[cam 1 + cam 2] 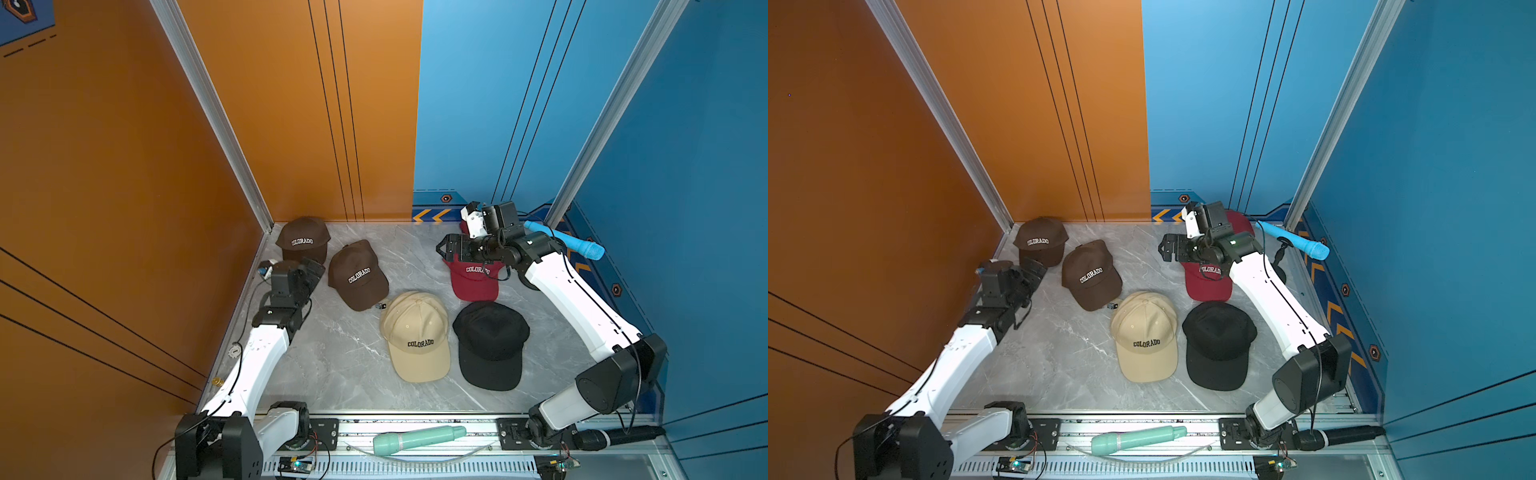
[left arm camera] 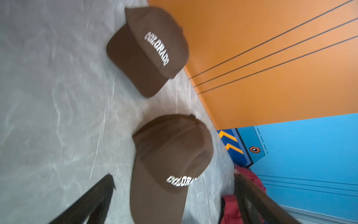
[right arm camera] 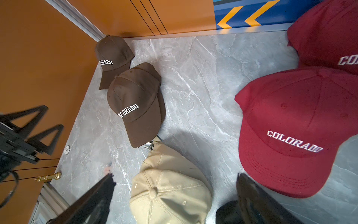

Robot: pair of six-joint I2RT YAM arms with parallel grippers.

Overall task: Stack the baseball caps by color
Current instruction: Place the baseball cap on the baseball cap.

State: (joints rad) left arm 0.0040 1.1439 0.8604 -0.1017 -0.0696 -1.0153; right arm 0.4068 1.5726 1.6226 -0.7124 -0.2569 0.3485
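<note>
Grey marble tabletop (image 1: 340, 361) inside orange and blue walls, seen from above. Spread across it, baseball caps in 4 colours, all crown-up.

- **Brown:** in the far corner by the orange wall, 1 dark brown cap (image 1: 302, 239). Just beside it, nearer the middle, a second brown cap (image 1: 358, 276), apparently 2 nested, with another brim peeking out beneath in the right wrist view.
- **Red:** across the table by the blue wall, 2 dark red caps. 1 (image 1: 473, 280) partly under the right arm, the other (image 1: 1239, 222) close behind it.
- **Beige and black:** nearest the front, a beige cap (image 1: 415, 336) and a plain black cap (image 1: 490, 345) side by side.

Left gripper (image 1: 312, 270) near the brown caps on the orange-wall side, fingers (image 2: 91, 201) spread wide, nothing held. Right gripper (image 1: 445, 249) over the far edge of the nearer red cap, likewise spread wide and empty.

Probably light, soft cloth: crowns likely to collapse under a pinch, brims stiffer and curved. Best taken by the brim edge or the front panel, then lowered crown over crown onto a same-coloured cap.
</note>
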